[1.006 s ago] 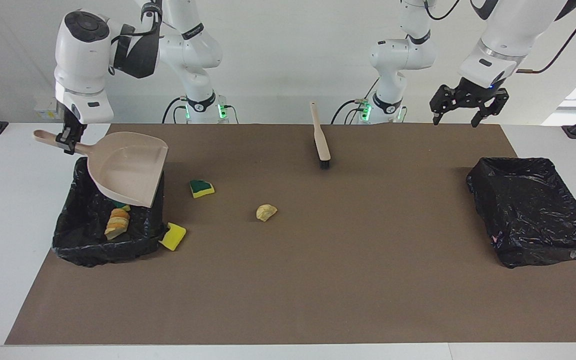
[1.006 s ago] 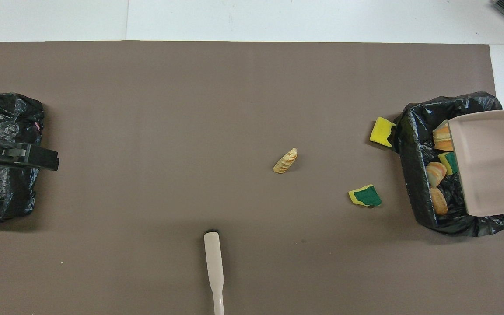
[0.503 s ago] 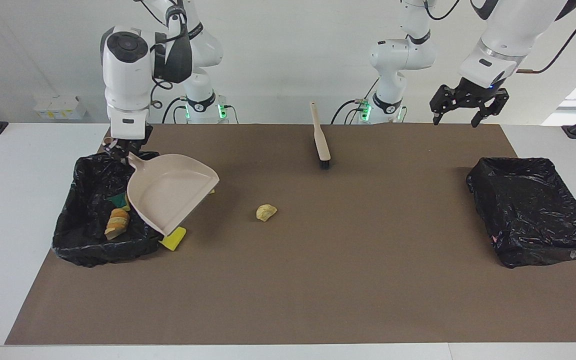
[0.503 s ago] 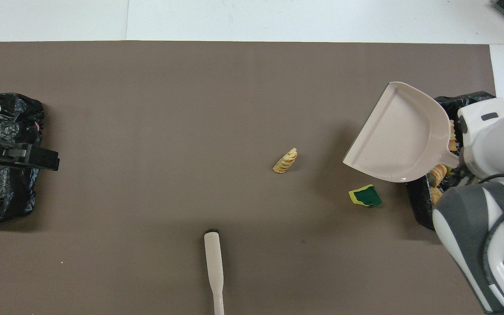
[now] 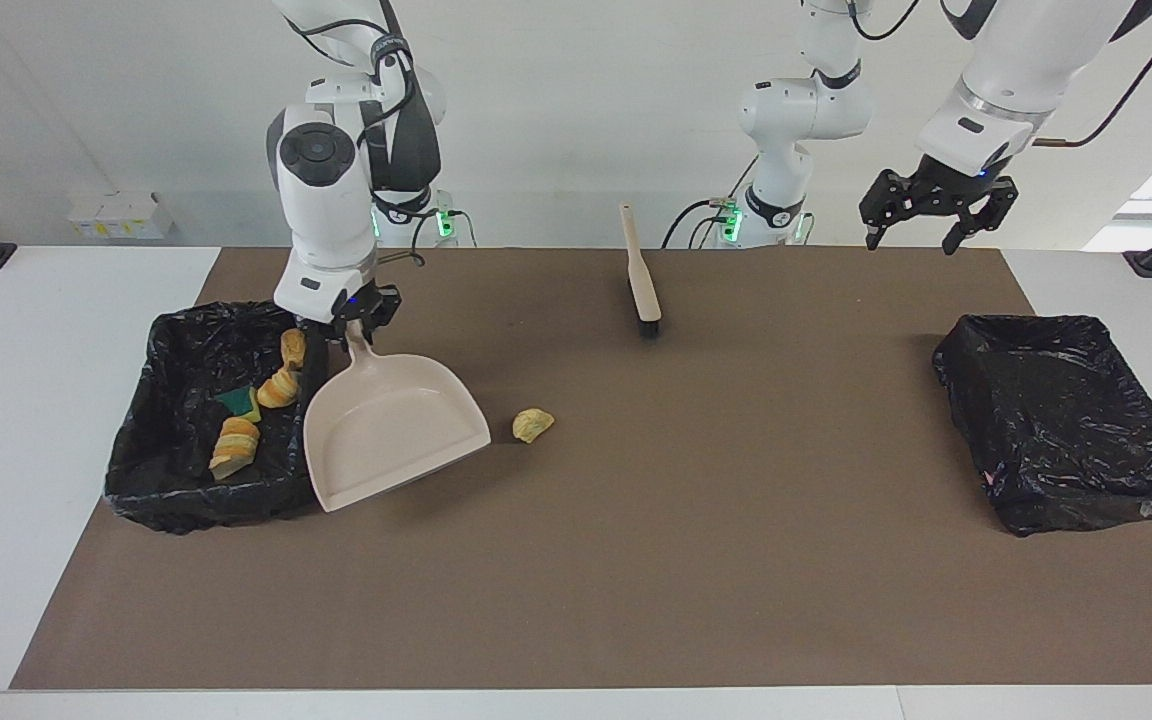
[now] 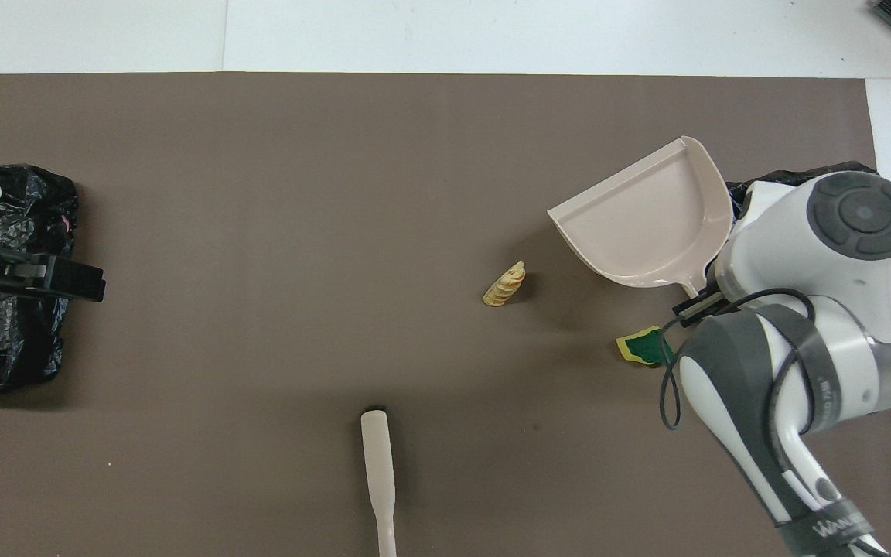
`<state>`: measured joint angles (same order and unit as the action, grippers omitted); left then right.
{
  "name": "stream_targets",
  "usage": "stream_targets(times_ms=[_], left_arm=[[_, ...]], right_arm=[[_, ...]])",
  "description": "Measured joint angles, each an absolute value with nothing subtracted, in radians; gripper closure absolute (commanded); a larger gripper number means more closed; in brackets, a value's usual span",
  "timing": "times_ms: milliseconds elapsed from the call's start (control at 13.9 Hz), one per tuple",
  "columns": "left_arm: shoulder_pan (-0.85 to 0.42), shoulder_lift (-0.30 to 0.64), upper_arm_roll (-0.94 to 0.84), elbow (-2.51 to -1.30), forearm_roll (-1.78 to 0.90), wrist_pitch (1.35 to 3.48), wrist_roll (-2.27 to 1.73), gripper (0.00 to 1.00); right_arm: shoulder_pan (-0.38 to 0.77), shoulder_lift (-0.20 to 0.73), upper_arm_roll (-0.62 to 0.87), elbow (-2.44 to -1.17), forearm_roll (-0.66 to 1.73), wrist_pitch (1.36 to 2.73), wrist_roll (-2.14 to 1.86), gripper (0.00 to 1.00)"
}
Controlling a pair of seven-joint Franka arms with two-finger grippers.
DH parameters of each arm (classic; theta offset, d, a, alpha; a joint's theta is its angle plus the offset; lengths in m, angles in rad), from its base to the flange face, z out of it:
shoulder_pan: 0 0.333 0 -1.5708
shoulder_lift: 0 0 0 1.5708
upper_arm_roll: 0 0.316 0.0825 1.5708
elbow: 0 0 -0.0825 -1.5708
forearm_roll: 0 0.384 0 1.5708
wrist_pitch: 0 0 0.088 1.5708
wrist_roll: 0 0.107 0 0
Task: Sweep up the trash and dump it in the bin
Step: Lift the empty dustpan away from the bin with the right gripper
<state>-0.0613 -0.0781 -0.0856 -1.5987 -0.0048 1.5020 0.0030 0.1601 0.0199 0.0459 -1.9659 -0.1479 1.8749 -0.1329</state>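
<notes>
My right gripper (image 5: pixel 348 325) is shut on the handle of the beige dustpan (image 5: pixel 391 430), which hangs tilted over the mat beside the bin (image 5: pixel 171 500) at the right arm's end. Several trash scraps (image 5: pixel 236 445) lie in that bin. A pale beige chunk (image 5: pixel 533 424) lies on the mat just off the pan's lip. A green-backed sponge piece (image 6: pixel 646 346) lies near the pan's handle in the overhead view; the pan hides it in the facing view. The beige brush (image 5: pixel 641 275) lies on the mat near the robots. My left gripper (image 5: pixel 909 245) waits open, raised at the left arm's end.
A second black-lined bin (image 5: pixel 1066 420) stands at the left arm's end of the table. The brown mat (image 5: pixel 636 560) covers most of the white table.
My right arm has swung the dustpan off the bin toward the table's middle and lowered it over the mat, turning its lip away from the robots. The left arm has not moved.
</notes>
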Motion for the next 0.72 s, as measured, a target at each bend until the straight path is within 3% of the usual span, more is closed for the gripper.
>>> stream_targets(times_ms=[431, 719], left_arm=[[-0.061, -0.078, -0.086, -1.599, -0.005, 1.502, 0.006, 0.0], [-0.061, -0.078, -0.086, -1.599, -0.005, 1.502, 0.039, 0.0]], right_arm=[[0.361, 0.132, 0.048, -1.797, -0.021, 1.843, 0.207, 1.0], [0.52, 0.322, 0.051, -1.608, -0.017, 1.831, 0.499, 1.0]])
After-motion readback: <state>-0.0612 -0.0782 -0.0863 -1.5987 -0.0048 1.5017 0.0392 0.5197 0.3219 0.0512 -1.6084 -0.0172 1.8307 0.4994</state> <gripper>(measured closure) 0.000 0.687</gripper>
